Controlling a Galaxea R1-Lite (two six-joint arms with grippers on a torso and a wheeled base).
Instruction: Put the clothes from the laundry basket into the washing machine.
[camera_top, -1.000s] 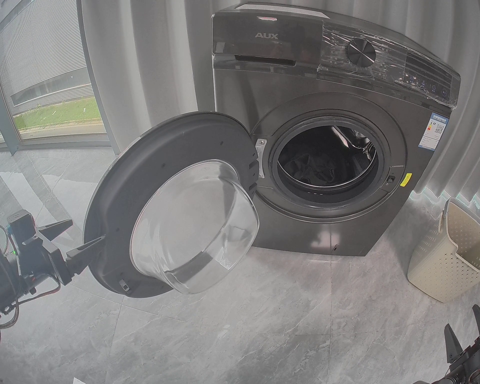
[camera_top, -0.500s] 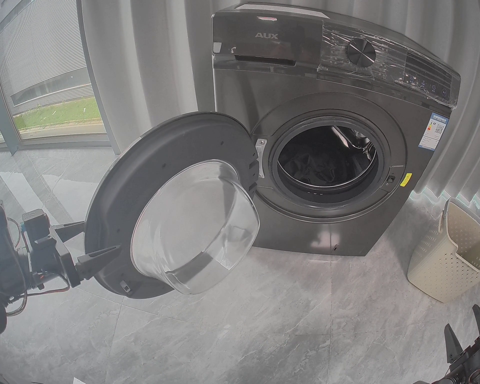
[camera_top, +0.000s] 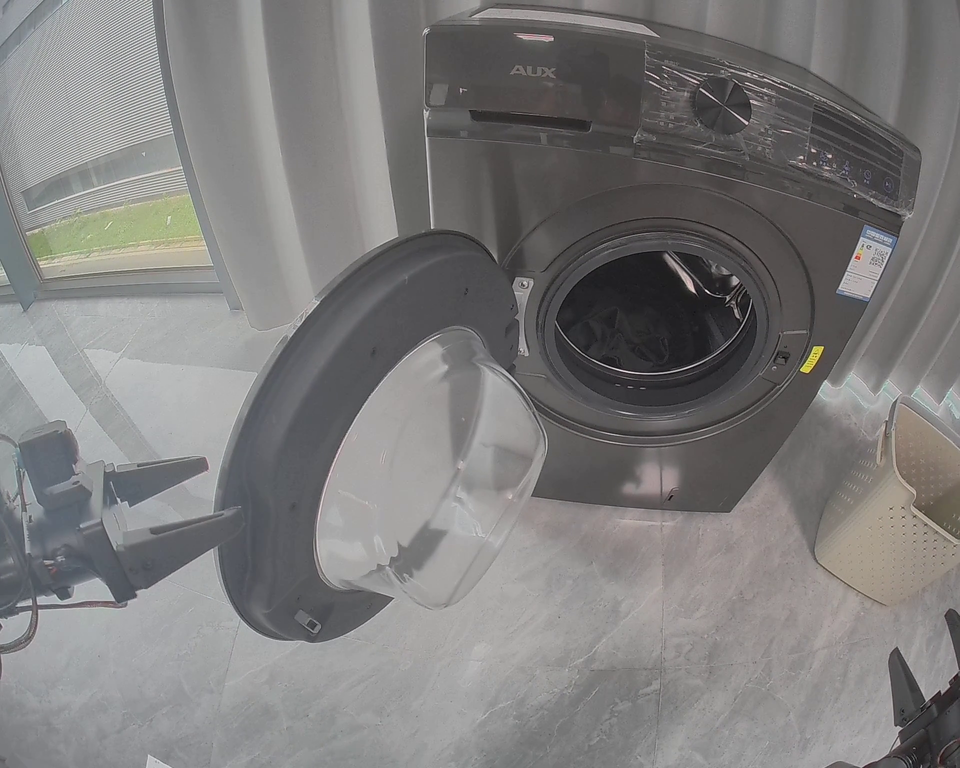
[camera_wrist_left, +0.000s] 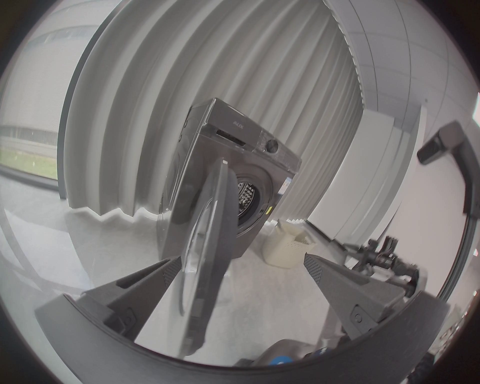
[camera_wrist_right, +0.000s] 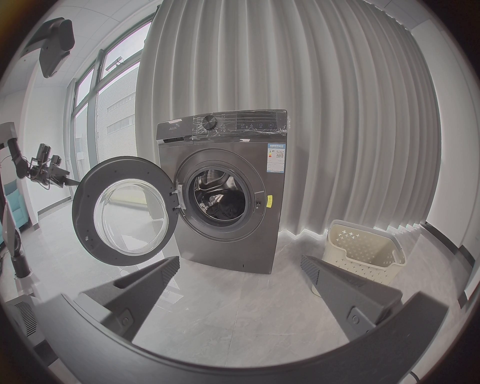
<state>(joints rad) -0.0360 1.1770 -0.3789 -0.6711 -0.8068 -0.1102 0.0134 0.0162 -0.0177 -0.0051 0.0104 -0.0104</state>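
One left tool (camera_top: 222, 489), released wide, sits just beside the washing machine door (camera_top: 300, 420).

The washing machine (camera_top: 480, 190) has a satin grey metal-look body, with crinkled glossy clear film (camera_top: 770, 130) over its panel. Its door (camera_top: 300, 420) is matt dark plastic around a glossy clear bowl (camera_top: 430, 470). The laundry basket (camera_top: 880, 530) is matt cream perforated plastic. The floor (camera_top: 600, 640) is polished, marbled grey tile.

Head looks down; all 3 views share washing machine (camera_top: 600, 460).
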